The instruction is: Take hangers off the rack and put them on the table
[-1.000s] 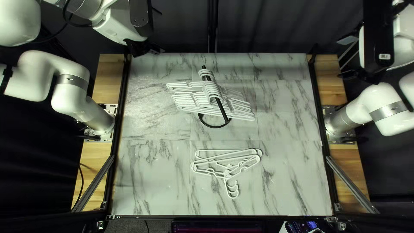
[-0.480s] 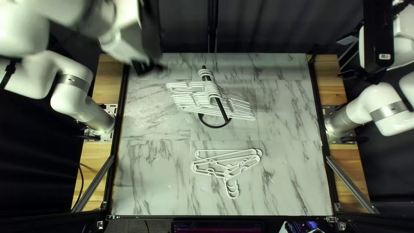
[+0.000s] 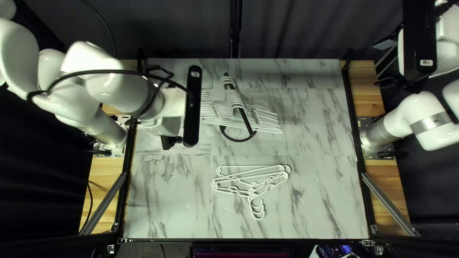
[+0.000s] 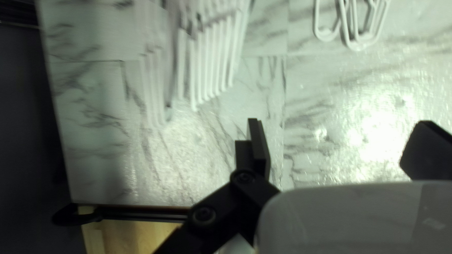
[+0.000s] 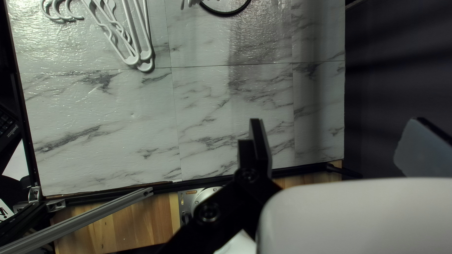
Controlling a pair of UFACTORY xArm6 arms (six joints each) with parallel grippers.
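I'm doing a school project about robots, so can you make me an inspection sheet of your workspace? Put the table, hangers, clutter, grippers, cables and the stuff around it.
Surface: table with a marble pattern, shiny under the light.
Job's things: black rack with several white hangers still to take off; a small overlapping pile of hangers, three hooks showing, lies on the table.
Clutter: keyboard beyond the table's near edge.
Left gripper: jaws wide apart, holding nothing.
Right gripper: jaws wide apart, holding nothing.
Cables: black cable loops over the left arm.
Surroundings: dark curtain behind; wooden boards at both sides.
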